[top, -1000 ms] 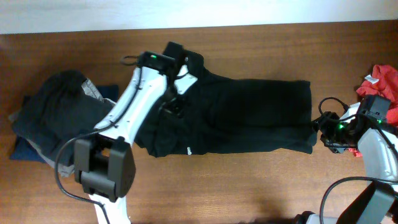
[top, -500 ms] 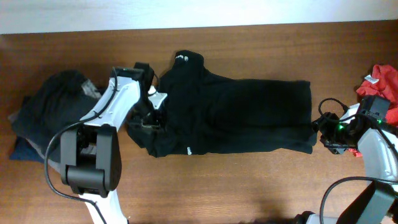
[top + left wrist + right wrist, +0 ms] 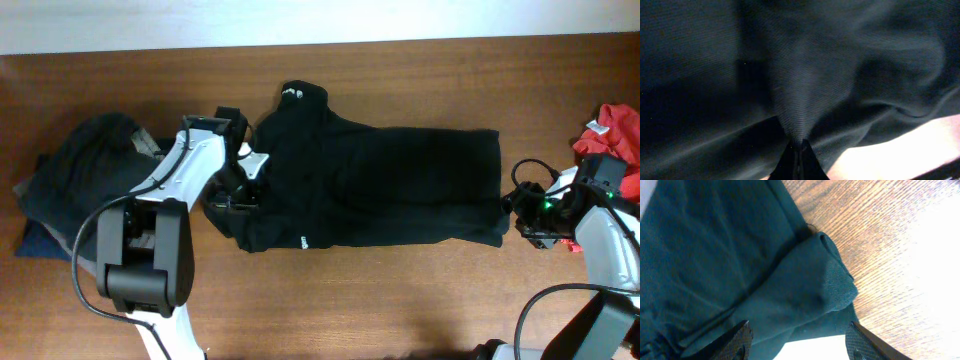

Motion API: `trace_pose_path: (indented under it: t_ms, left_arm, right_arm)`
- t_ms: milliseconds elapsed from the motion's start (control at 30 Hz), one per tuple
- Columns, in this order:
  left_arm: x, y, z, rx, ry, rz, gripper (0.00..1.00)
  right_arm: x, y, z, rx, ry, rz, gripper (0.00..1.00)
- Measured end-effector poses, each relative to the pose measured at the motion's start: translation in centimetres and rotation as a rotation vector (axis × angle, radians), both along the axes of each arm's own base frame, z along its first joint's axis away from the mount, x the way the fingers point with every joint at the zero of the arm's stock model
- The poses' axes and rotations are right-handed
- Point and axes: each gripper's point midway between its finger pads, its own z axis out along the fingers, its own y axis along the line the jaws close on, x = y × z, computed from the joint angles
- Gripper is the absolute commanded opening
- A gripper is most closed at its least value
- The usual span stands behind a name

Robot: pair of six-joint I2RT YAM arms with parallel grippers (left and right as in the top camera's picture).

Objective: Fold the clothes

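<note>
Brown wooden table, white wall strip behind. Black garment lies spread across the middle, partly folded.

Change noted: the left gripper has come down from the collar end to the garment's left edge, and its jaws have closed on a pinch of cloth. Judgement: grasp made, fold or pull may follow.

Right gripper stands as before, jaws wide astride the right corner, not clamped.

Neck tag and hem label are white; any writing is too small to read.
</note>
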Motion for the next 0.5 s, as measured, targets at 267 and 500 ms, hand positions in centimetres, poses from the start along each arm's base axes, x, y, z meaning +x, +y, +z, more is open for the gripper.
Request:
trace_pose_path:
  t_ms: [267, 500]
  left_arm:
    - [1.3, 3.8, 0.2, 0.023, -0.027, 0.104, 0.0]
    - [1.7, 4.0, 0.2, 0.032, -0.045, 0.104, 0.03]
  right_arm:
    - [0.5, -0.6, 0.1, -0.048, -0.026, 0.036, 0.65]
    - [0.4, 1.4, -0.1, -0.032, -0.01, 0.124, 0.77]
